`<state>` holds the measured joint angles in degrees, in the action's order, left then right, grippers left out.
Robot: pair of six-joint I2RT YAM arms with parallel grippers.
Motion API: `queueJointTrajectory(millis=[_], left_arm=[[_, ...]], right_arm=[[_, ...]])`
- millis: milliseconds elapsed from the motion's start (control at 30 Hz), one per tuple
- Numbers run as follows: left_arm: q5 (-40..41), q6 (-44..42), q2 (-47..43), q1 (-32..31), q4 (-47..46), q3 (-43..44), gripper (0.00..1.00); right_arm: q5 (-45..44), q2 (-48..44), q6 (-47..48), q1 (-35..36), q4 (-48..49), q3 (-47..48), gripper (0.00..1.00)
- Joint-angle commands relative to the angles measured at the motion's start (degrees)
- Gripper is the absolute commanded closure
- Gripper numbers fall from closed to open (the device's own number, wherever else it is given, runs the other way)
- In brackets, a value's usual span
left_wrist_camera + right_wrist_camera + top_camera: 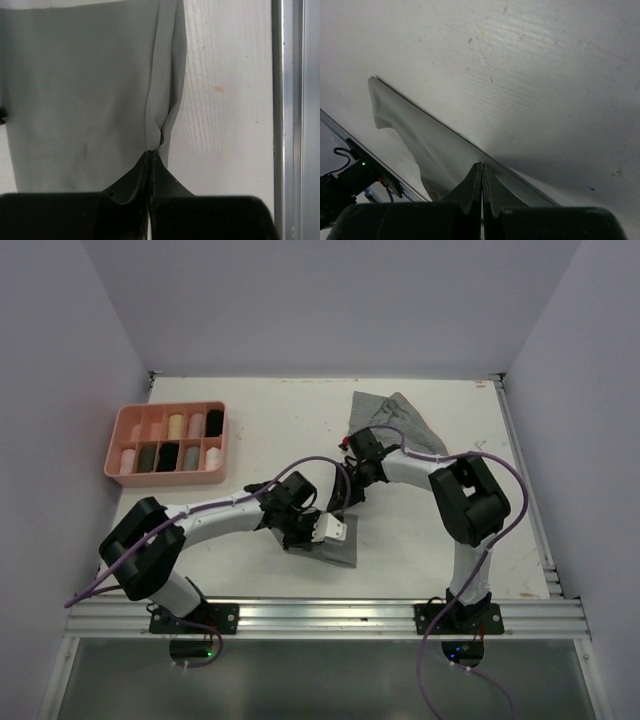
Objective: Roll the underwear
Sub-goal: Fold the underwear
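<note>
- Jaws on both arms are pressed together, each pinching fabric of the same grey underwear (345,555), probably so one arm anchors it while the other turns it.
- At about ten o'clock on the table (280,430), the pink tray (125,435) holds finished rolls in its compartments. It sits well clear of the work, apparently as the drop-off place.
- Left gripper (151,155) bites a folded side edge. The cloth puckers right at its tips and lies flat beyond, which suggests a light pull to keep it taut.
- The grey underwear lies flat near six o'clock, close to the table's near edge and between the two wrists.
- Right gripper (481,167) nips a thin edge of the same piece, lifting it slightly off the table, likely to start the roll.
- At about one o'clock, a loose heap of underwear (400,415) waits well apart and untouched.
</note>
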<state>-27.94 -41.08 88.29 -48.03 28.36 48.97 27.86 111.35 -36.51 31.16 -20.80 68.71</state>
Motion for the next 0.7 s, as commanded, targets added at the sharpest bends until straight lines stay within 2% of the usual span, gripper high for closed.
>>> queueJointTrajectory(millis=[0,367,667], left_arm=[[-2.99,0.39,1.35,2.06,2.05,3.67,1.0],[-1.85,1.88,4.78,5.75,-0.32,7.37,1.0],[-0.36,3.02,3.64,6.81,-2.87,7.81,1.0]], right_arm=[[2.03,1.06,2.58,0.13,-1.61,-1.12,1.0],[3.87,3.7,4.52,0.66,-2.58,-1.04,1.0],[0.44,3.69,6.27,0.48,-7.23,6.52,1.0]])
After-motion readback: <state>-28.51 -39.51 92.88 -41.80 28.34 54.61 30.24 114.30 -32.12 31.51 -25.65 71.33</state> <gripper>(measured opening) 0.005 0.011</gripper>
